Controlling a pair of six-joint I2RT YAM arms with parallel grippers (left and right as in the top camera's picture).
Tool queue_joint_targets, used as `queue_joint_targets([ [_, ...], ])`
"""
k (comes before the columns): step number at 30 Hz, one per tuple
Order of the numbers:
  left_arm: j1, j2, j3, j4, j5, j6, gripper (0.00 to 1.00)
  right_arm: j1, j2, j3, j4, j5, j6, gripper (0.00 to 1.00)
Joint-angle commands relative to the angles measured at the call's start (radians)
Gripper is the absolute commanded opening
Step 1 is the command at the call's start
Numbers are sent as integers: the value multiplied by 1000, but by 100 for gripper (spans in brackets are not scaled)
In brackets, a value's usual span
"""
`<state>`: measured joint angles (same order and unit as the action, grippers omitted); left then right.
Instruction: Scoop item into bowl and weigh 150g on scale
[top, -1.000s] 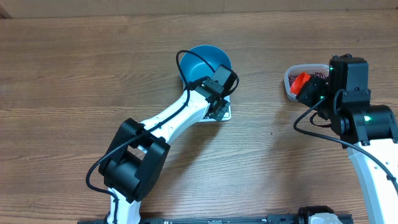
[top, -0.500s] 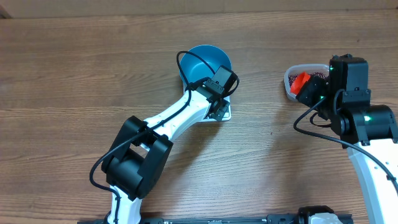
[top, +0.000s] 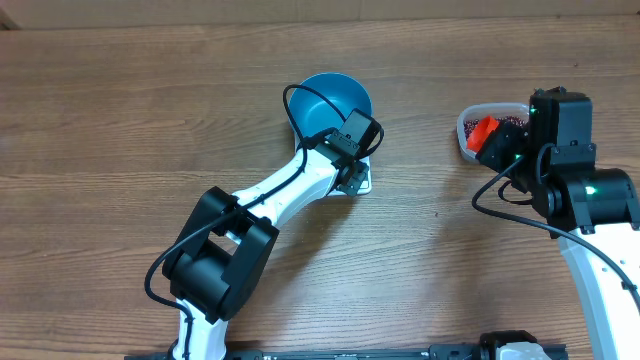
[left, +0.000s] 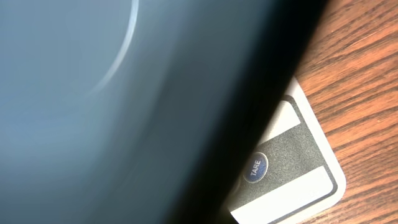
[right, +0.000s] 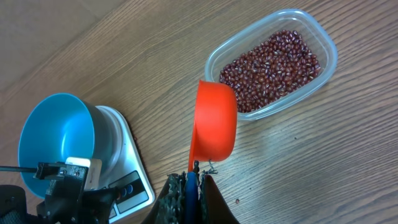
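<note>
Beans (right: 273, 59): tiny, dark red-brown, loose, roll freely; scoop from clear plastic tub (right: 326, 43).
Right gripper (right: 188, 183): pinches blue handle (right: 191, 169) of red plastic scoop (right: 214, 121), beside tub.
Left gripper (top: 352, 172): pressed together, well apart from tub.

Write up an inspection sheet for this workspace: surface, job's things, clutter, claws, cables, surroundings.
Surface: wooden table, brown grain, dry.
Job's things: blue bowl sits on the white scale and looks empty. The beans are in a clear tub.
Clutter: one small dark speck on the wood.
Claws: left claw is shut, close against the bowl and scale; cannot tell if it grips anything. Right claw is shut on the handle of the red scoop, which is beside the tub; its contents are not visible.
Cables: black cables loop along both arms, one over the bowl.
Surroundings: nothing seen.
</note>
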<state>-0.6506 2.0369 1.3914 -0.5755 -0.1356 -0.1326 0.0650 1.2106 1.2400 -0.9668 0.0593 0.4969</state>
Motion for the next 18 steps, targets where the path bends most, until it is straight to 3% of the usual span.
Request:
queue_joint_targets([
  [1,2,18,-36,-1,-10,-17,4,-6,-18,31,3,7,1,4],
  [18,2,18,-37,-2,-3,6,4,-6,-18,31,2,7,1,4],
])
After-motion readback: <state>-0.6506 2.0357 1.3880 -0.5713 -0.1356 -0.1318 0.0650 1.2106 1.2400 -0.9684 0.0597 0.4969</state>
